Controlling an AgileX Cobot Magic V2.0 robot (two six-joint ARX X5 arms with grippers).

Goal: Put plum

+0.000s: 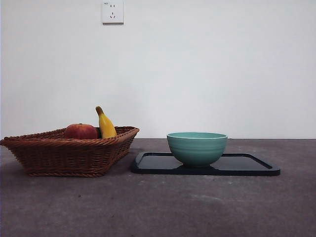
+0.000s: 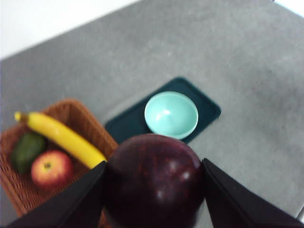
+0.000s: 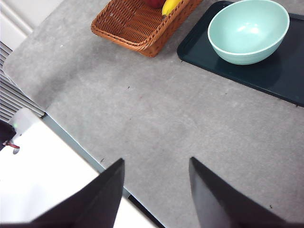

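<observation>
1. Grey bench (image 1: 158, 207) is carrying a wicker basket (image 1: 69, 153) and, just beside it, a dark tray (image 1: 247, 165); a white wall with a socket (image 1: 112, 12) is standing behind.
2. Left gripper (image 2: 154, 190) is holding the plum (image 2: 154, 183) high above the bench. Its fingers (image 2: 71, 202) are pressing on opposite sides of the fruit, closed only as far as the plum's width allows, so the round, smooth fruit is not rolling out.
3. Neither plum nor left gripper is showing in the front view, which suggests the carry is running well above the things, clear of the basket rim.
4. A green bowl (image 2: 171, 114) is standing on the tray, empty and open upward; the basket is the likely target, though the task names none.
5. In the basket, a banana (image 2: 61, 135), a red apple (image 2: 51, 168) and a green fruit (image 2: 27, 149) are lying together.
6. Right gripper (image 3: 156, 190) is waiting over bare bench near its edge, fingers apart and empty, leaving the tray free.
</observation>
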